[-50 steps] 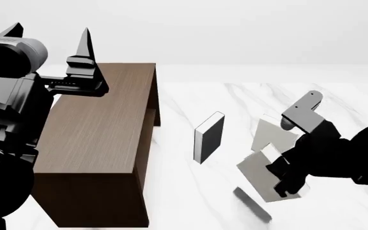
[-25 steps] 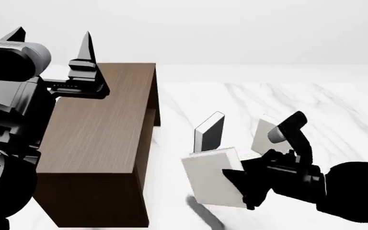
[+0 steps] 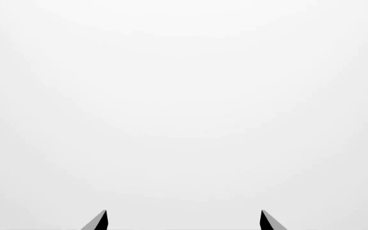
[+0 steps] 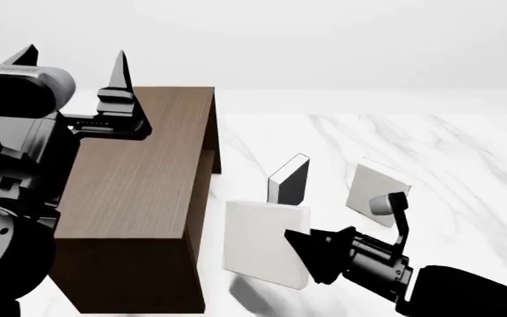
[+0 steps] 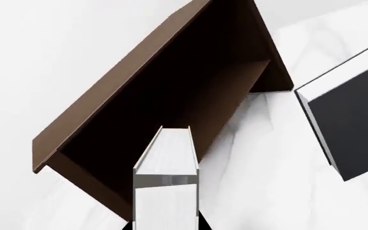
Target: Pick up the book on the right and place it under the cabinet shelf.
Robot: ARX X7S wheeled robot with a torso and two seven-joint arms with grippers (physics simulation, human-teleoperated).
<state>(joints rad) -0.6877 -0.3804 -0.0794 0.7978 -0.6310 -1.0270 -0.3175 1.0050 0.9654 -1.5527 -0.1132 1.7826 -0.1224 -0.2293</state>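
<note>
Right gripper [image 4: 311,254] clamped on thin off-white square book [image 4: 267,243], lower centre of frame, just beside tall dark brown wood-grain cabinet [image 4: 139,191]. Carrying step; next, slide below shelf board [image 5: 225,103]. Left gripper [image 4: 73,56] spread, idle.

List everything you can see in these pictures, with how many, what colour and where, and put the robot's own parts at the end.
held book: one, off-white, lifted off the table in the right gripper, beside the cabinet's open side
pale book: one, off-white, standing tilted at the table's right
black-covered book: one, black cover with white pages, standing upright mid-table
cabinet: one, dark brown wood grain, at the table's left
cabinet shelf: one, dark brown, inside the cabinet
table: one, white marble
left gripper: one, black, open and empty, raised above the cabinet
right gripper: one, black, shut on the held book
</note>
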